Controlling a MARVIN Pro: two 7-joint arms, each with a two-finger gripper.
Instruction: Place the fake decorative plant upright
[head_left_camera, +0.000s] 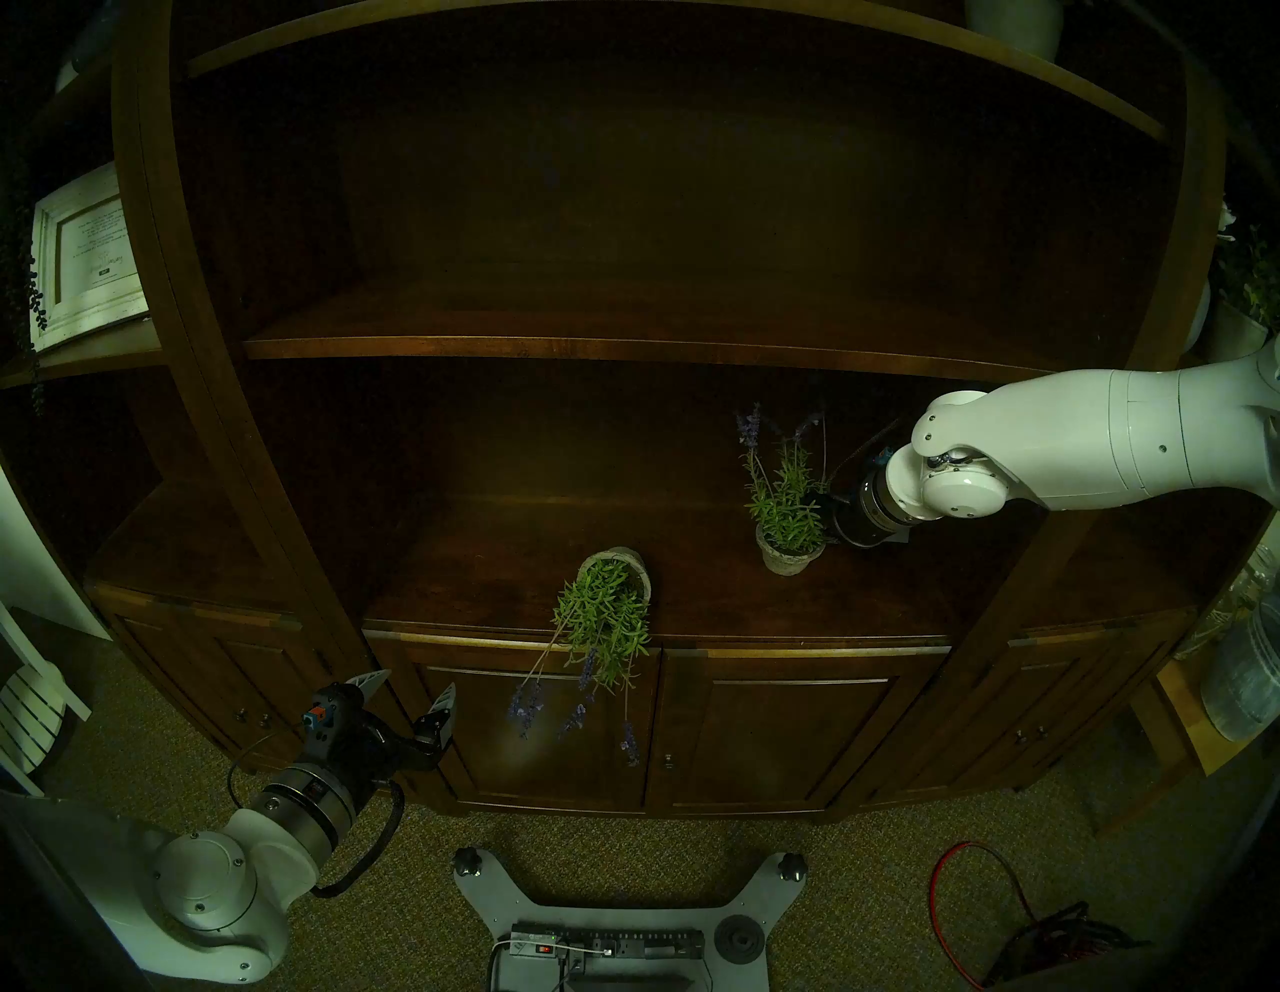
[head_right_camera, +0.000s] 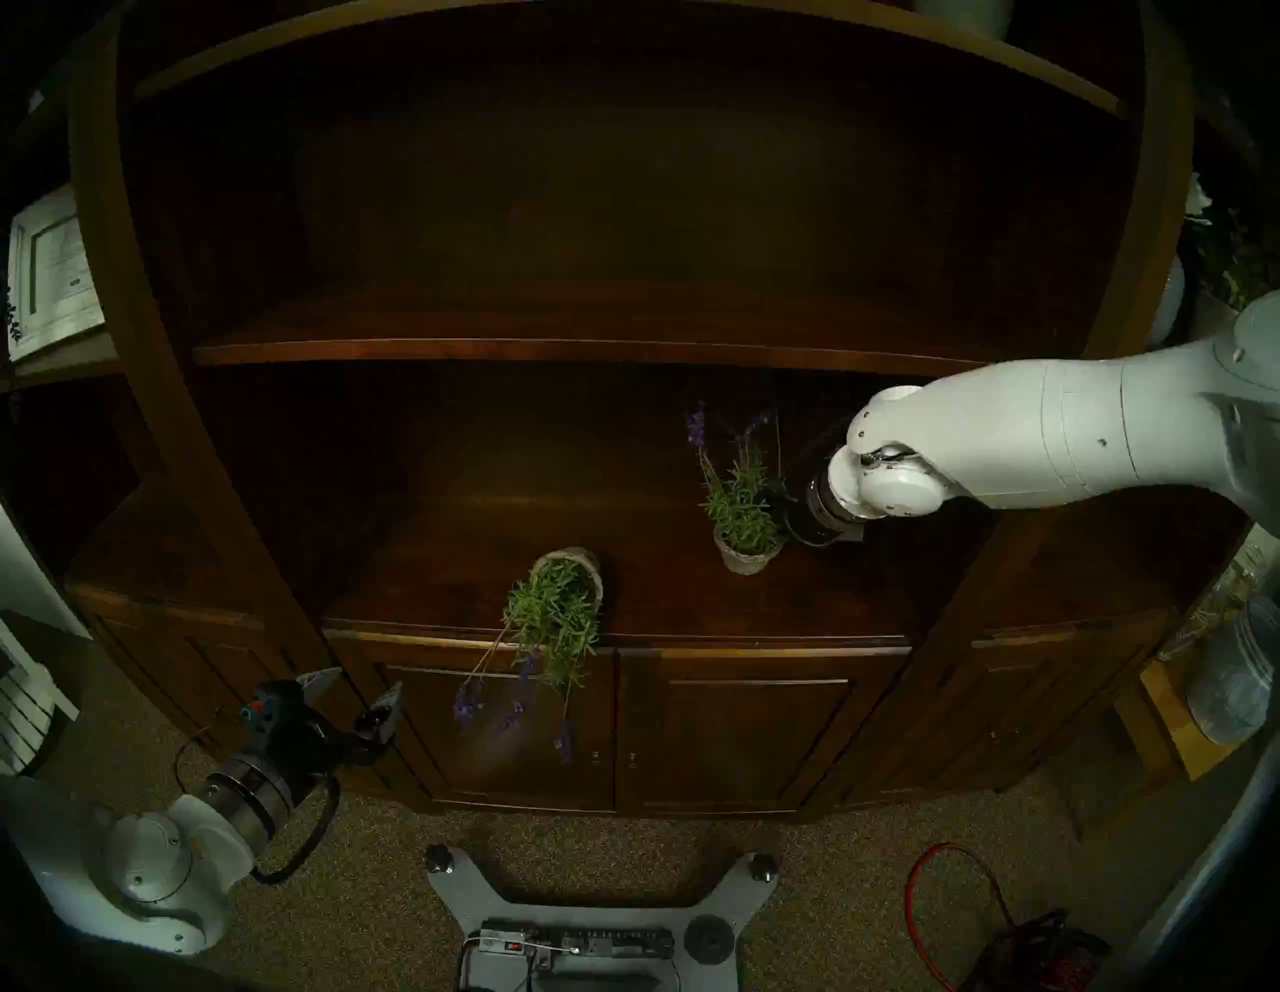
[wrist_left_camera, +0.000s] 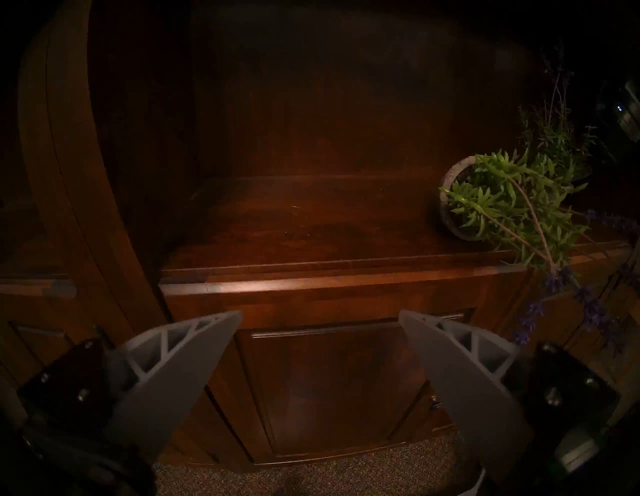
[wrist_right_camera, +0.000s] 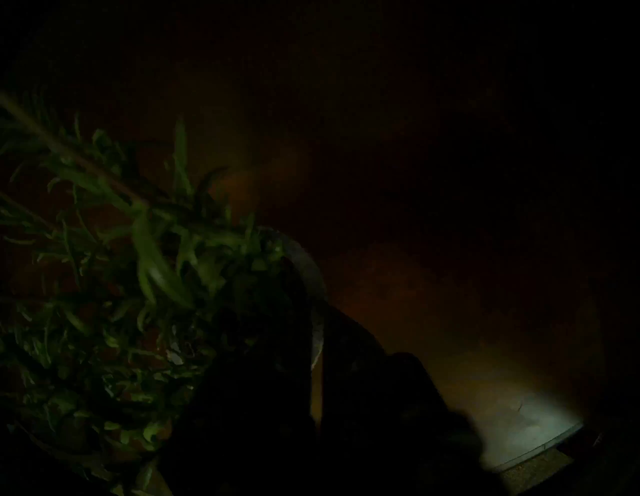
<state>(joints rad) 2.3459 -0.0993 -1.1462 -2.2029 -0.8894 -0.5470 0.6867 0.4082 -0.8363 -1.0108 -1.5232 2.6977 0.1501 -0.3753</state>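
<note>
Two head cameras look down from above at a dark wooden cabinet (head_left_camera: 623, 346), sharing nearly the same frame. The left wrist camera sits low and near, facing the surface (wrist_left_camera: 311, 221) level, the tipped plant (wrist_left_camera: 502, 204) at right. The right wrist camera hangs close over the upright plant (wrist_right_camera: 104, 294), lower left.

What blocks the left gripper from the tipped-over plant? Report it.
Nothing visible does. The left gripper, open, hangs before the cabinet, below and left of the tipped plant. Only open air and the shelf's front edge lie between; the flower stems overhang it. The upright plant stands farther right, clear of the path.
</note>
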